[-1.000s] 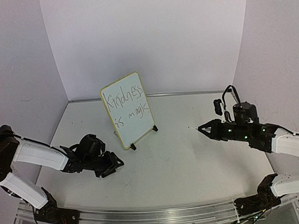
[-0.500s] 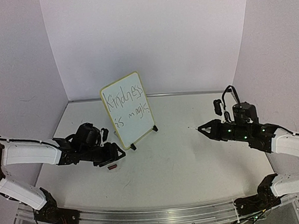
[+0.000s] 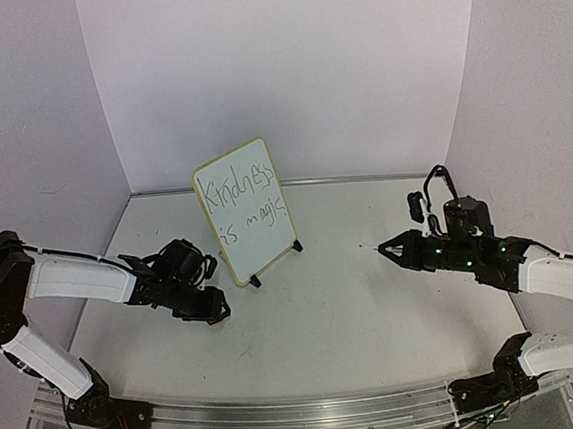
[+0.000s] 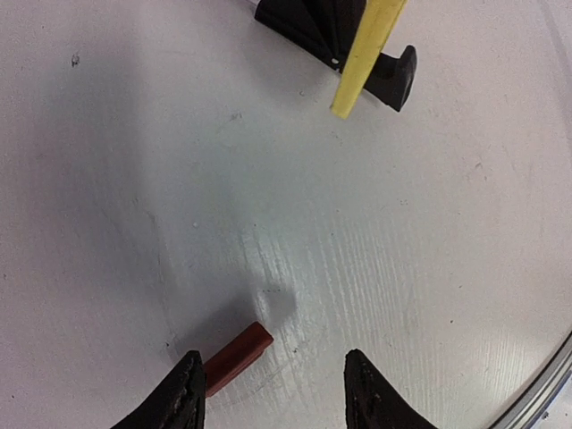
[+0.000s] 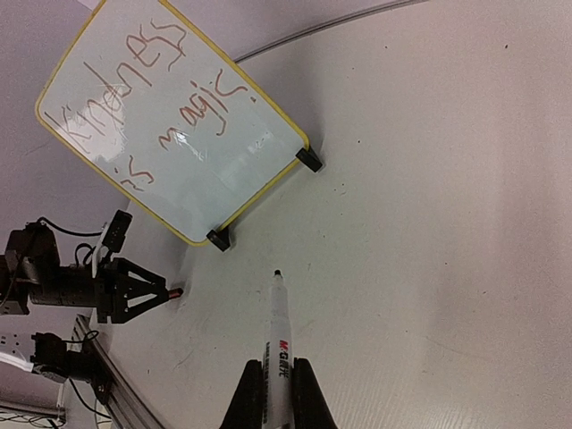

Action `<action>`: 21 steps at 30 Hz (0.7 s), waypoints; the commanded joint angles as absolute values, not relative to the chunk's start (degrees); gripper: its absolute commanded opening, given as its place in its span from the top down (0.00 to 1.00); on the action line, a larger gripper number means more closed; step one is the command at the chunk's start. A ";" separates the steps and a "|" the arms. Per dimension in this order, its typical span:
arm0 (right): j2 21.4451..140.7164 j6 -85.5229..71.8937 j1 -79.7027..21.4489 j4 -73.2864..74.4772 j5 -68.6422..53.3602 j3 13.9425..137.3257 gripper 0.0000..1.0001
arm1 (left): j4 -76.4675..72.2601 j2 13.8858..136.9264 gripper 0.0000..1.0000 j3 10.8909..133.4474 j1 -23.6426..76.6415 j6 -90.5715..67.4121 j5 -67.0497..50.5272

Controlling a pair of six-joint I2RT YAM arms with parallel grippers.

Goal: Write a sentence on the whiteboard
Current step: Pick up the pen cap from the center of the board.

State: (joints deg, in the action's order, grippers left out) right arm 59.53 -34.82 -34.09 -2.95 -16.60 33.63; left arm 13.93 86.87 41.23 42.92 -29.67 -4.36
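Whiteboard: one white rectangular whiteboard (image 3: pixel 246 210) with a pale yellow frame. It stands tilted on two small black feet (image 5: pixel 310 161) at the middle back of the white tabletop (image 3: pixel 355 309).
Sentence: one dark handwritten sentence (image 3: pixel 239 188), "Kindness is magic", in two lines on the board.
Left gripper: one black left gripper (image 4: pixel 273 402), low over the table near the board's front-left foot. Its jaws are parted and grip nothing.
Red piece: one small red-brown rectangular piece (image 4: pixel 234 357) lies on the table. One end is at one fingertip and it is apart from the other.
Right gripper: one black right gripper (image 5: pixel 277 368), well to the right of the board, is clamped on the marker.
Marker: one white marker (image 5: pixel 275 313) has its dark tip pointing toward the board and apart from it.
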 commanded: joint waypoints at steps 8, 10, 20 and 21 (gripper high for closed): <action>58.35 -35.61 -34.56 -3.88 -16.26 33.65 1.00 | 15.86 88.12 0.54 42.86 42.80 -25.40 -1.73; 58.47 -35.57 -34.55 -3.87 -16.22 33.66 1.00 | 16.14 88.10 0.56 42.59 42.84 -25.53 -2.54; 58.27 -35.75 -34.54 -3.87 -16.03 33.09 1.00 | 19.23 86.90 0.61 41.24 43.70 -26.85 -3.43; 58.24 -35.73 -34.54 -3.87 -16.01 33.06 1.00 | 19.38 86.97 0.62 41.21 43.77 -26.95 -3.40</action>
